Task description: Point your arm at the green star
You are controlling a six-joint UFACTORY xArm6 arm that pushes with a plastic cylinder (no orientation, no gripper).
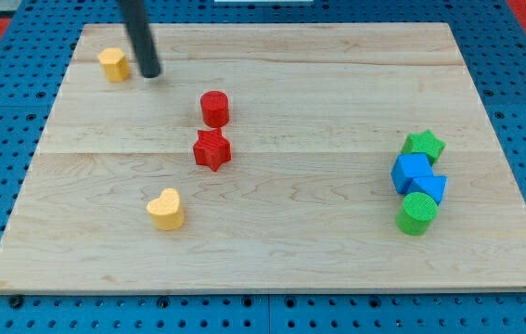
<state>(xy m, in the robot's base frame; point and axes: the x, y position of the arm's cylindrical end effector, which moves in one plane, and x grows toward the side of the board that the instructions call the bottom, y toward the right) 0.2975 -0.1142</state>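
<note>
My tip (pixel 151 72) – a bare rod holding nothing – sits far left beside the yellow block (pixel 113 64), while the green star (pixel 424 145) lies well off right and nearer

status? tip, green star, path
My tip at view's top left, beside yellow block. Green star far right, touching blue cube. Red cylinder and red star near the direct line.

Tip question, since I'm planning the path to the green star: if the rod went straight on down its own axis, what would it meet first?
The board. My tip already seems to rest on it, just right of the yellow block, touching no block. The green star lies far toward the view's right.
</note>
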